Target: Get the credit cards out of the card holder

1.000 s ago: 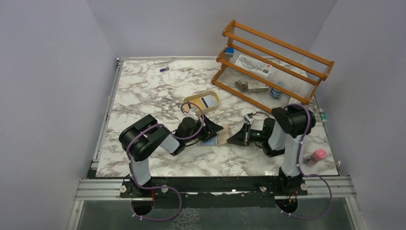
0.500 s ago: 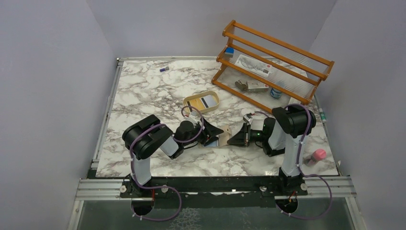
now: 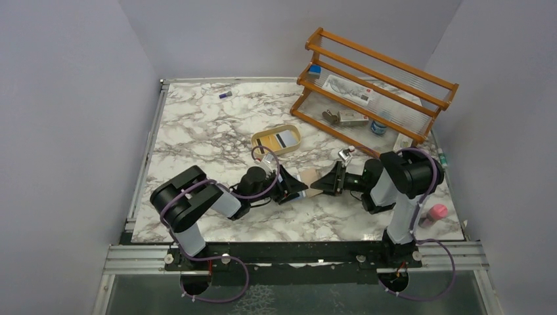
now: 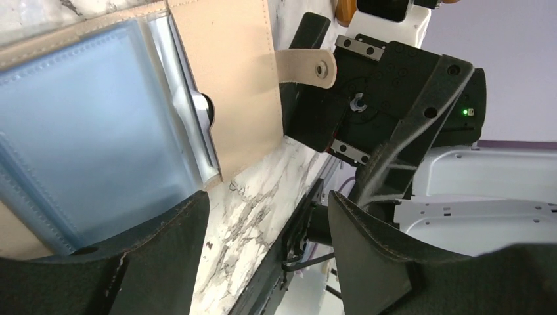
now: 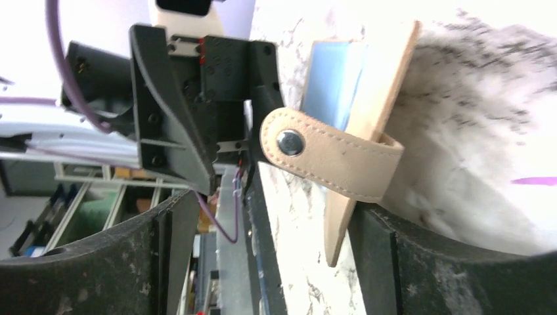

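Where the two arms meet over the near middle of the marble table, the card holder lies open between their fingertips. It is a small, flat wallet of beige, leather-like material with stitched edges. Its inner side carries clear, glossy plastic pockets, and one of them is pale blue. A beige flap rises from the right half, ending in a rounded snap tab with a metal stud.

The left gripper points right at the wallet with its jaws spread and nothing pinched between them. One of its dark, rough-textured fingers overlaps the near corner of the blue pocket. Whether it touches the plastic cannot be told.

The right gripper faces it from the right, jaws wide apart as well. The flap stands edge-on between its fingers, close to one of them, and the tab juts out across the gap. Neither finger clamps the flap.

Just beyond the wallet sits an oval tan tray with a shallow rim. A whitish card with a dark band lies inside it.

At the far right, a slatted wooden rack stands at an angle, with a few small items on its shelves. A small pink thing rests near the right edge, beside the right arm. A tiny purple item lies far off toward the back left.
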Robot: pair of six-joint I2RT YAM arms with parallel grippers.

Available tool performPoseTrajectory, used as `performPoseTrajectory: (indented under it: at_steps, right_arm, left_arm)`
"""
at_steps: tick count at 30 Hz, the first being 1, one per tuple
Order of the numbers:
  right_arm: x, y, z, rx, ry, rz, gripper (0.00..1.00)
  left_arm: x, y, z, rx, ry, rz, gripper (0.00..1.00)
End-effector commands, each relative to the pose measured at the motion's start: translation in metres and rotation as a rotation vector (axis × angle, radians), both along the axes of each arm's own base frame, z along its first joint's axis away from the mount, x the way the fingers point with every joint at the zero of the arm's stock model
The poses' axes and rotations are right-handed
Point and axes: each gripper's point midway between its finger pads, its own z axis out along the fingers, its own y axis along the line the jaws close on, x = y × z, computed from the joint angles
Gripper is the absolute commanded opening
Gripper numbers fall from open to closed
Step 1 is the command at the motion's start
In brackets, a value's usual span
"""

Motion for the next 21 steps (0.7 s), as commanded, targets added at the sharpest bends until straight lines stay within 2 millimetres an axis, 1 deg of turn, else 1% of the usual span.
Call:
performPoseTrajectory:
  at_steps: [1,4,7,10,14,18,19,21]
  right_arm:
    - [0.025,-0.007,-0.018,-0.116,-0.073,-0.127,0.81]
    - [0.036,-0.014,-0.026,-0.206,-0.084,-0.187,0.78]
    - [0.046,-0.019,-0.02,-0.253,-0.118,-0.234,0.77]
    - [0.054,-0.022,-0.015,-0.278,-0.135,-0.267,0.71]
    - [0.062,-0.021,-0.011,-0.272,-0.141,-0.282,0.61]
    - [0.063,-0.019,-0.012,-0.25,-0.137,-0.281,0.61]
    - [0.062,-0.019,-0.012,-0.247,-0.137,-0.28,0.61]
    - [0.061,-0.019,-0.014,-0.243,-0.135,-0.278,0.66]
  left_arm:
    - [0.012,0.011,-0.005,0.092,-0.052,0.044,0.68]
    - [0.016,0.016,-0.01,0.113,-0.053,0.057,0.68]
    - [0.018,0.018,-0.015,0.127,-0.05,0.061,0.68]
    - [0.019,0.017,-0.018,0.132,-0.047,0.06,0.68]
    - [0.021,0.015,-0.018,0.134,-0.051,0.061,0.68]
    - [0.022,0.015,-0.02,0.138,-0.049,0.062,0.68]
    - [0.022,0.015,-0.021,0.14,-0.048,0.063,0.68]
    - [0.022,0.016,-0.023,0.144,-0.044,0.065,0.68]
